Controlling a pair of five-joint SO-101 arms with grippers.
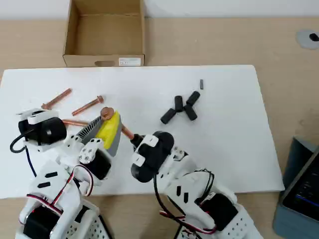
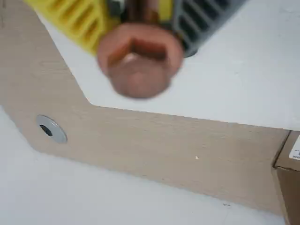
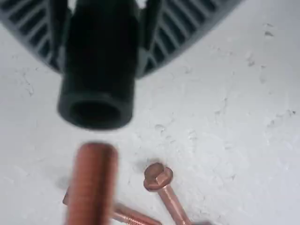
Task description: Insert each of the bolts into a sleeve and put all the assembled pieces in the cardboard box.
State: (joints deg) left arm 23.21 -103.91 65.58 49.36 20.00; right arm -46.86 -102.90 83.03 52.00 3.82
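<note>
A copper bolt [image 2: 140,61] is being gripped in the clenched left claw [image 1: 103,122], its tip just short of the open end of a black sleeve [image 3: 98,70] being grasped by the right claw [image 3: 101,28]. Loose bolts [image 1: 87,105] and sleeves [image 1: 182,107] are lying on the tabletop [image 1: 224,149], apart from the cardboard box [image 1: 104,59].

The bolt [image 2: 139,61] is copper-toned metal, its flanged hex head smooth with a soft sheen. The loose bolts [image 1: 87,105] look the same, with threaded shanks. The sleeve [image 3: 98,70] is black, matt and smooth-walled (plastic or rubber, hard to tell), like the sleeves [image 1: 178,103]. The left gripper [image 2: 140,16] has ribbed plastic fingers, one yellow and one grey. The right gripper [image 3: 101,23] is ribbed grey plastic. The arms [image 1: 184,191] are smooth white plastic. The sheet [image 1: 224,144] is white, matt and faintly scuffed. The table [image 1: 284,59] shows pale wood grain, with a shiny metal grommet [image 2: 51,129]. The box [image 1: 104,60] is matt brown cardboard.
</note>
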